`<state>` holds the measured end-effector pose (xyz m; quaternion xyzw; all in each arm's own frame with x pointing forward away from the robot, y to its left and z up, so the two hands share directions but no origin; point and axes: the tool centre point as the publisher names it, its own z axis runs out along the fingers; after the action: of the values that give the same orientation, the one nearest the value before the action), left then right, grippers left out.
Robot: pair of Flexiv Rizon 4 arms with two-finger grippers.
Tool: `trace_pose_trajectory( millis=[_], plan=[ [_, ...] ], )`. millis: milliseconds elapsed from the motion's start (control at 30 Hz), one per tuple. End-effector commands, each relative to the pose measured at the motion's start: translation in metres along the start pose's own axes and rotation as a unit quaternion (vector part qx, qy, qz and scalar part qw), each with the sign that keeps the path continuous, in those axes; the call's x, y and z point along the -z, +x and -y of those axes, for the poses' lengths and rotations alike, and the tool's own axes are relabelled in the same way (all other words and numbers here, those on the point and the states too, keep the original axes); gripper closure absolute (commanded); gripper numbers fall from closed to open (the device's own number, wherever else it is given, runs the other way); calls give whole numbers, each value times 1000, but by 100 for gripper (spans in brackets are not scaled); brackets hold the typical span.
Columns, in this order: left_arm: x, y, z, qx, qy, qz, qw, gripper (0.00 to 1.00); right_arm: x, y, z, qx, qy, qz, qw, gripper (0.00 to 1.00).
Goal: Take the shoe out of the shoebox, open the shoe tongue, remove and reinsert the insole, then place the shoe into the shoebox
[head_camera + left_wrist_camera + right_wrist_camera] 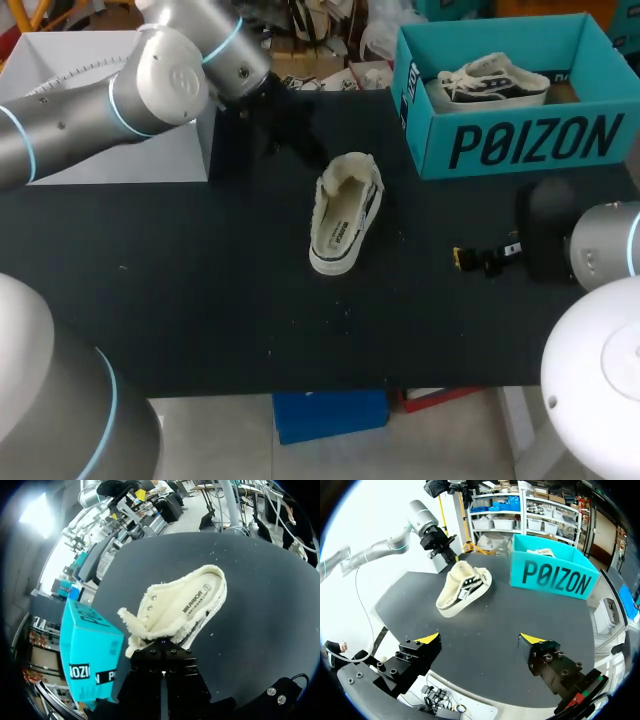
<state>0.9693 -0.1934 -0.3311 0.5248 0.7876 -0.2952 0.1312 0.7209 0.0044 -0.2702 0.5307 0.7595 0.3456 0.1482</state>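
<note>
While the shoe [345,212] lies on the bench [200,300], left of the far-right shoebox [520,145], my right fingers [429,639] gape wide and empty and my left fingers [162,655] stand shut by its tongue [131,625], so a shallow pinch could drag the unbraced shoe.

Print on shoebox [530,140]: one word in big dark block letters across the long teal side wall, clear in the head and right wrist views. The left wrist view shows part of that lettering, plus white letters on a black band on the end wall, cut off. Print on shoe [345,215] on bench [200,280]: short dark word on the insole [340,225], small round mark beside it near the heel.
</note>
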Motion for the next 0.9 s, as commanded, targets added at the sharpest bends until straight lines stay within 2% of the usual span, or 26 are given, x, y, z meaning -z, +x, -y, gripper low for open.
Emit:
trace_pose_trajectory(
  millis=[33, 233, 400, 500, 633, 767, 900],
  plan=[
    [1, 9, 9, -10, -6, 7, 1000, 100, 0, 0, 1, 0, -1, -1, 1000, 0],
    [34, 5, 0, -25, -61, -18, 998, 100, 0, 0, 1, 0, -1, -1, 1000, 0],
    [48, -20, -13, -46, -90, -22, 995, 100, 0, 0, 1, 0, -1, -1, 1000, 0],
    [41, -39, -17, -66, -89, -27, 993, 100, 0, 0, 1, 0, -1, -1, 1000, 0],
    [20, -57, -23, -78, -72, -41, 994, 100, 0, 0, 1, 0, -1, -1, 1000, 0],
    [0, -67, -23, -87, -48, -48, 994, 100, 0, 0, 1, 0, -1, -1, 1000, 0],
    [-13, -69, -16, -96, -24, -52, 994, 100, 0, 0, 1, 0, -1, -1, 1000, 0]
  ],
)
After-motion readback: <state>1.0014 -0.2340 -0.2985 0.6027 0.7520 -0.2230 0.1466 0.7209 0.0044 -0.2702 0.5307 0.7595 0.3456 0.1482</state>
